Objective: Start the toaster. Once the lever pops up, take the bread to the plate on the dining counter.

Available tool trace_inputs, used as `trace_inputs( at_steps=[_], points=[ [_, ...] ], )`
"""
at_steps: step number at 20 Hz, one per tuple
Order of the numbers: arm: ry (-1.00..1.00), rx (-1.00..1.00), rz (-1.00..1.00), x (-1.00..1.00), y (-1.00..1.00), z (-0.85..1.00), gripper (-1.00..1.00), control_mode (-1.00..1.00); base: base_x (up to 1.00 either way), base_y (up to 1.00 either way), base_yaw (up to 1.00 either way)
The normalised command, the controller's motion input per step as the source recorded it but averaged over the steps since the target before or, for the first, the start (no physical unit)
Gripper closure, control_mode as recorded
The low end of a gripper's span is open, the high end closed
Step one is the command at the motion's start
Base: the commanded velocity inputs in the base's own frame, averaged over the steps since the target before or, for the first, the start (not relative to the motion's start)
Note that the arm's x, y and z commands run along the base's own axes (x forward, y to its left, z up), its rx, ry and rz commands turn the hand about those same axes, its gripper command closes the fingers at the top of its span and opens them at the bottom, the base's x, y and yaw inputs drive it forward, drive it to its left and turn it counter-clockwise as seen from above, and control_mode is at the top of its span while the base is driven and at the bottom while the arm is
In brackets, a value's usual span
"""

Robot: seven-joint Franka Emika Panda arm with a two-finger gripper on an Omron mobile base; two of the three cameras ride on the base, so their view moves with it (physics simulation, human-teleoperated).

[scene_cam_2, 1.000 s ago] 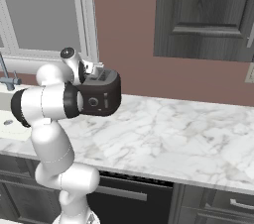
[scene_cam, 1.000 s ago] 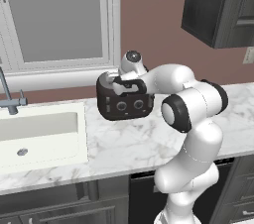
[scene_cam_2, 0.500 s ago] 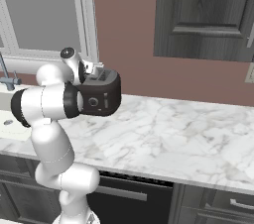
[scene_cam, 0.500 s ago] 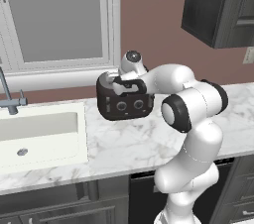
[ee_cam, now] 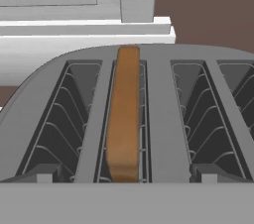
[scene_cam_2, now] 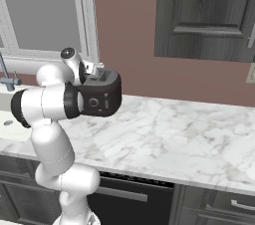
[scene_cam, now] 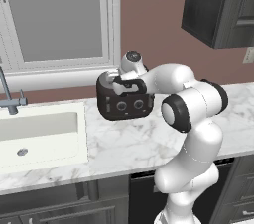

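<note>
The black toaster (scene_cam: pixel 124 106) (scene_cam_2: pixel 103 100) stands on the marble worktop against the wall. In the hand view I look straight down into its slots (ee_cam: pixel 79 114). The brown bread (ee_cam: pixel 124 114) stands upright in the second slot from the left. My gripper (scene_cam: pixel 119 82) (scene_cam_2: pixel 96 74) (ee_cam: pixel 124 173) hovers just above the toaster's top, open, with one fingertip (ee_cam: pixel 42 173) on each side of the slice and not touching it. The plate and the dining counter are out of view.
A white sink (scene_cam: pixel 34 134) with a faucet (scene_cam: pixel 10 100) lies left of the toaster under a window (scene_cam: pixel 54 15). A dark wall cabinet (scene_cam_2: pixel 204 12) hangs to the right. The marble worktop (scene_cam_2: pixel 174 134) stretches right of the toaster.
</note>
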Motion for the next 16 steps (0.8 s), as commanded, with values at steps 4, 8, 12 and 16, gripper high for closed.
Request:
trace_inputs(
  at_steps=[4,8,12,16],
  points=[
    [0.00,0.00,0.00,0.00,0.00,0.00,-1.00,-1.00,0.00,0.00,0.00],
    [0.00,0.00,0.00,0.00,0.00,0.00,-1.00,-1.00,0.00,0.00,0.00],
    [0.00,0.00,0.00,0.00,0.00,0.00,-1.00,-1.00,0.00,0.00,0.00],
    [0.00,0.00,0.00,0.00,0.00,0.00,-1.00,-1.00,0.00,0.00,0.00]
  ],
)
